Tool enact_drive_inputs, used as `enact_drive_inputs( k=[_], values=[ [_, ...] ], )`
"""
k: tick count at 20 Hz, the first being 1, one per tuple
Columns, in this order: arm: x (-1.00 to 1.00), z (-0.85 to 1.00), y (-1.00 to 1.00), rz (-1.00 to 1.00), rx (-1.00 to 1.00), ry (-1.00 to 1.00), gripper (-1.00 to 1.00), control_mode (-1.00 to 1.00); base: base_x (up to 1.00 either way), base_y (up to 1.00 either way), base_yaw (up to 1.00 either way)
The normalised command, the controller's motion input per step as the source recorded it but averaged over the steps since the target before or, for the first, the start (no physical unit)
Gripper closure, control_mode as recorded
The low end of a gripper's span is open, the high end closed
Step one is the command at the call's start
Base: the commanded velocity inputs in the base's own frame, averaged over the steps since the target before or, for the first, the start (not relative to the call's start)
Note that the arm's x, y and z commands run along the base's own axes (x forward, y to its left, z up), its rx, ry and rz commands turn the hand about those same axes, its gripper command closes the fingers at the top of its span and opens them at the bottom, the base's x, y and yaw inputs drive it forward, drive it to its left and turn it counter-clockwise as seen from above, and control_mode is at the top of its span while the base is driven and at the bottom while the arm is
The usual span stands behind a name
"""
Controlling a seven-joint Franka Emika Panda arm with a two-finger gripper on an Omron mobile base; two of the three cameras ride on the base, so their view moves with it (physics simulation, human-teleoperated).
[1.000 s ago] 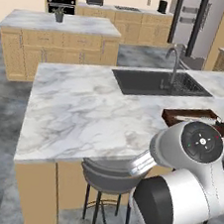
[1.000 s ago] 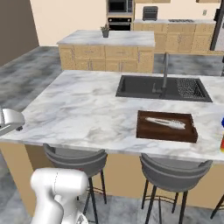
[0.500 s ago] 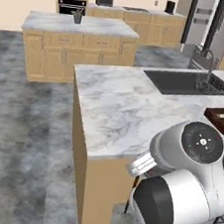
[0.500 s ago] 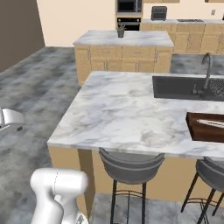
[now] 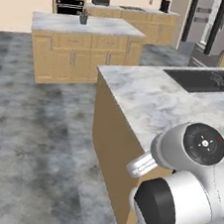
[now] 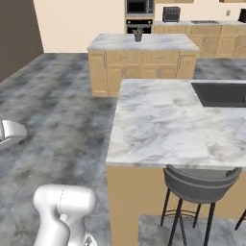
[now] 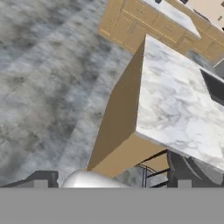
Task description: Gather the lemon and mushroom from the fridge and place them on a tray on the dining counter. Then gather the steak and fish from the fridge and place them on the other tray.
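The dining counter (image 6: 163, 125) has a smooth white-grey veined marble top with a slight sheen over matt tan wood sides, and its inset sink (image 5: 200, 79) looks dark and matt. The fridge (image 5: 208, 24) is brushed grey steel. The floor (image 6: 62, 120) is mottled grey stone, and the stool (image 6: 199, 185) has a smooth grey seat on thin dark metal legs.

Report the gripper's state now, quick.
Gripper: open, jaws spread wide, holding nothing.
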Motion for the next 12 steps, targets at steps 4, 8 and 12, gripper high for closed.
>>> enact_drive_inputs(
  k=[4, 8, 12],
  values=[
    [0.0, 0.0, 0.0, 0.0, 0.0, 0.0, -1.0, 1.0, 0.39, 0.96, -0.4],
    [0.0, 0.0, 0.0, 0.0, 0.0, 0.0, -1.0, 1.0, 0.39, 0.86, -0.45],
    [0.0, 0.0, 0.0, 0.0, 0.0, 0.0, -1.0, 1.0, 0.38, 0.9, -0.44]
  ],
)
